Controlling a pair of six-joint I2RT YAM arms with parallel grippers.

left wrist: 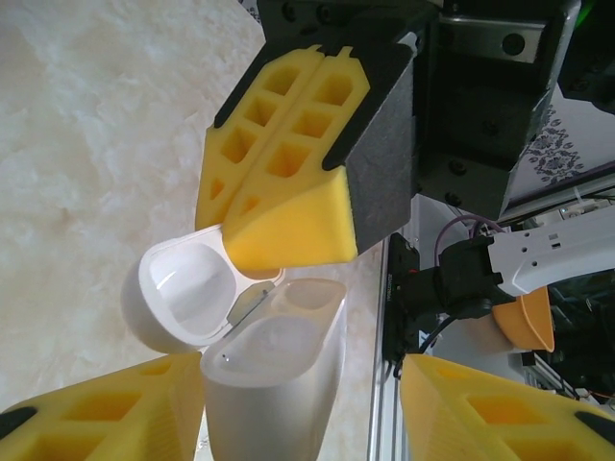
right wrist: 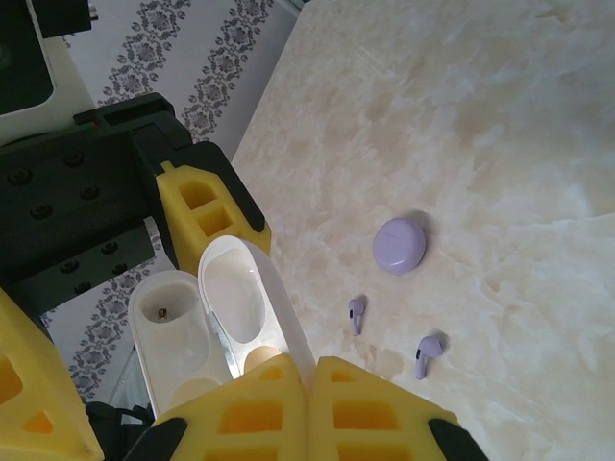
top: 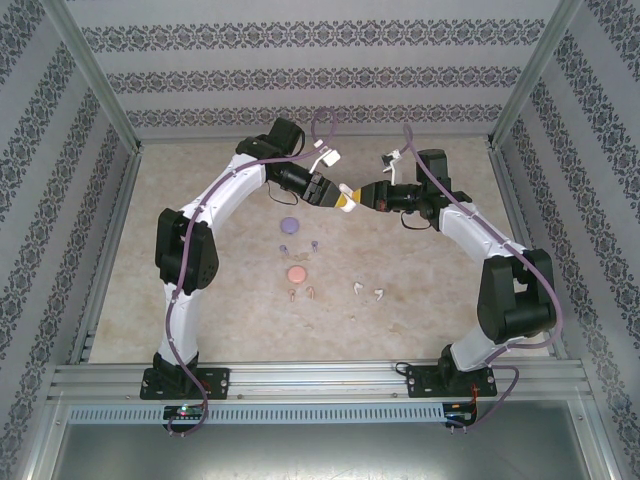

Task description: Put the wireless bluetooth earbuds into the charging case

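Marbled tabletop (top: 420,250), damask-patterned walls (top: 300,80)

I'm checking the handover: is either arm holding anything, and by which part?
The open white case sits between the left gripper's parted jaws, one touching its body. The right gripper's shut jaws meet its hinge; a firm hold cannot be told.

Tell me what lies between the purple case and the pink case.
Two purple earbuds: one almost in line between purple case and pink case, the other a little to its right. Seen in the top view.
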